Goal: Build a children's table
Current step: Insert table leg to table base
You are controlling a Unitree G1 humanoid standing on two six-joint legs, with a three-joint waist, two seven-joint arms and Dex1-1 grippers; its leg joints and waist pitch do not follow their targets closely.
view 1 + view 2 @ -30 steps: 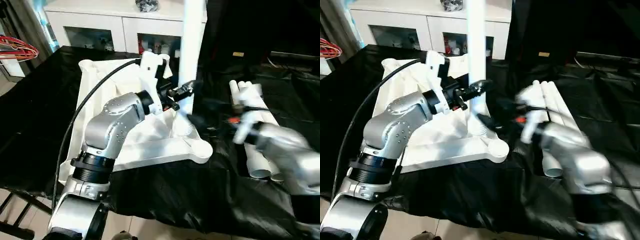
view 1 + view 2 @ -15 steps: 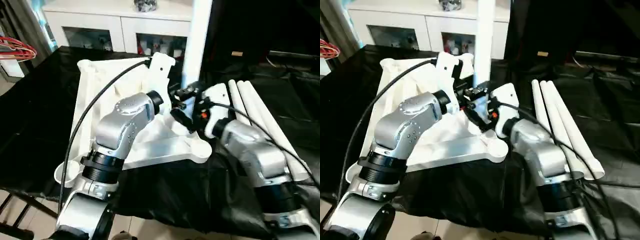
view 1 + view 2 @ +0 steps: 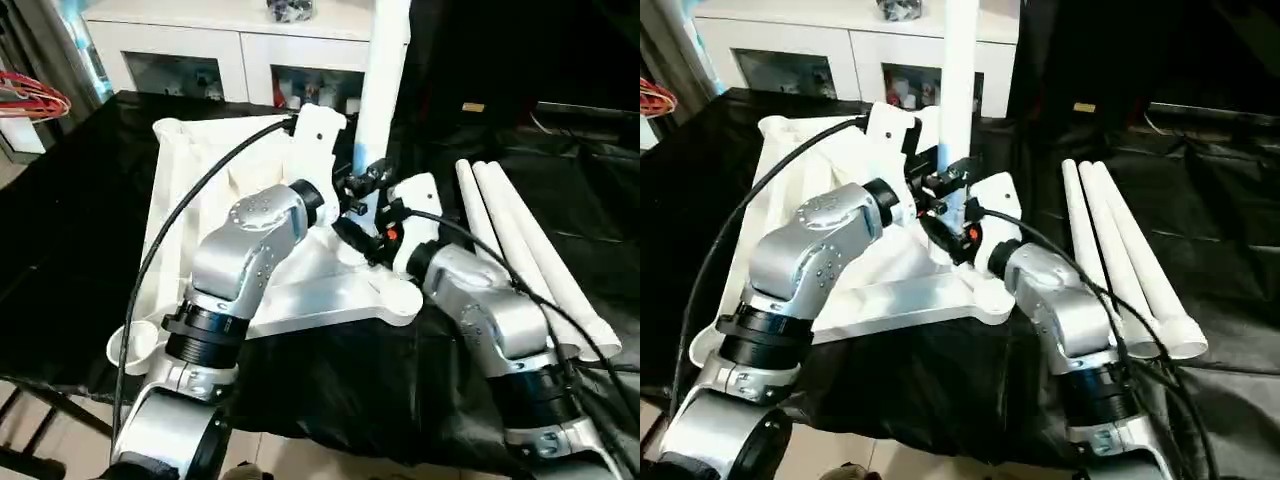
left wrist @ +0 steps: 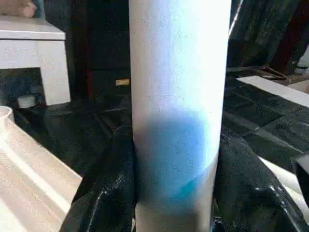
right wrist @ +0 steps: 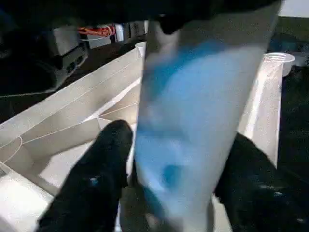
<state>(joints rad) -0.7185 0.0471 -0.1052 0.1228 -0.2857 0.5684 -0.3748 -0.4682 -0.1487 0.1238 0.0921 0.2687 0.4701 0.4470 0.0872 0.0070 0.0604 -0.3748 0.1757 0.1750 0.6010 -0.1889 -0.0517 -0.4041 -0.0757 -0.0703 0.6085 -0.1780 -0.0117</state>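
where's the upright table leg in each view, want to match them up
Left eye view: upright table leg, top centre, rising out of frame.
Right eye view: top centre, left of the three loose legs.
Left wrist view: central column between the left gripper's fingers.
Right wrist view: tilted, centre.
Shared landmark: the upturned tabletop.

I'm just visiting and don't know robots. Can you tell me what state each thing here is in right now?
Table top: upside down on the black cloth, ribs facing up.
Upright leg: standing in a corner socket.
Spare legs: three, lying side by side on the cloth.
Left gripper: closed around the upright leg.
Right gripper: fingers either side of the same leg, low down.
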